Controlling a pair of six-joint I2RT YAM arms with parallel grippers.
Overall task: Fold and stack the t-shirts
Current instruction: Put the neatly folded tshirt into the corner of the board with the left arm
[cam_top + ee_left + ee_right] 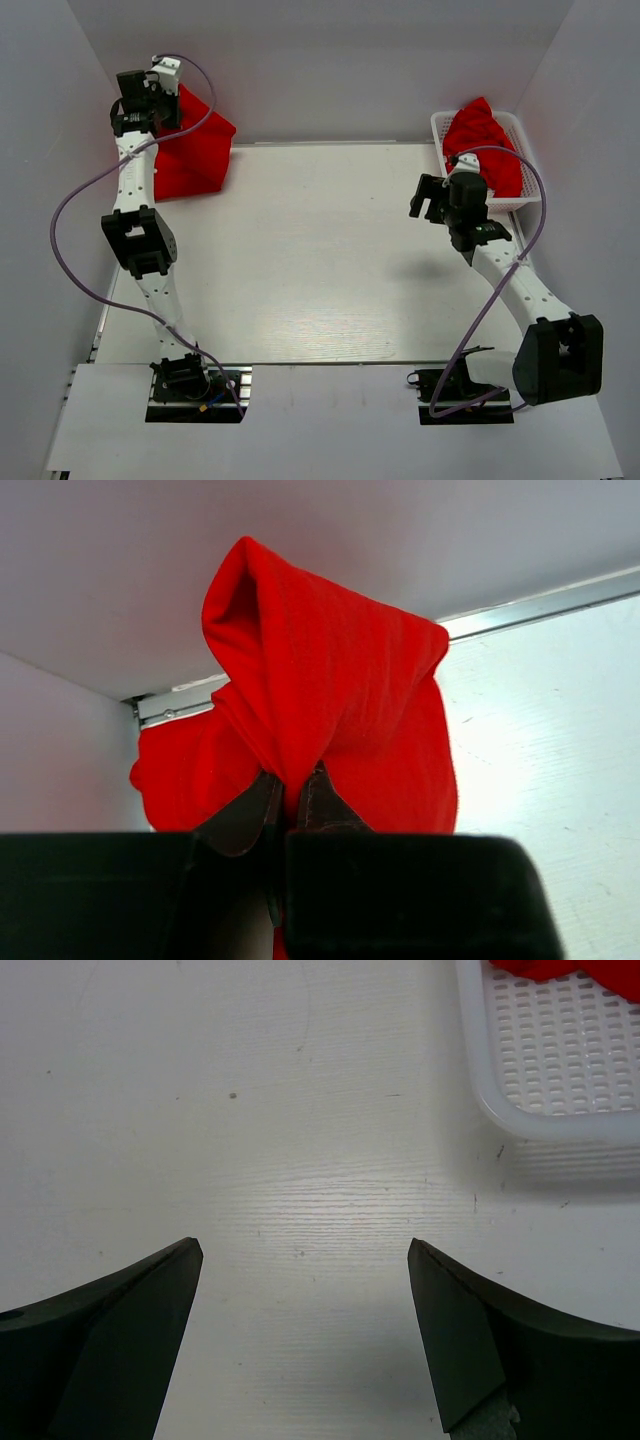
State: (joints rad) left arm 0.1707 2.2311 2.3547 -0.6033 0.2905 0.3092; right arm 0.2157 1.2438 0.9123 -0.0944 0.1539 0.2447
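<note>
A bright red t-shirt [195, 150] hangs bunched in the far left corner, its lower part resting on the table. My left gripper [165, 100] is shut on a pinched fold of this t-shirt [330, 670]; in the left wrist view the left gripper [293, 780] has red cloth squeezed between its brown pads. More red t-shirts [480, 140] lie heaped in the white basket [530, 190] at the far right. My right gripper [430, 200] hovers left of the basket over bare table. The right gripper [305, 1250] is open, and nothing lies between its fingers.
White walls close in the table on the left, back and right. The basket's lattice corner [560, 1070] shows at the top right of the right wrist view, with a strip of red cloth [560, 970] in it. Purple cables trail along both arms.
</note>
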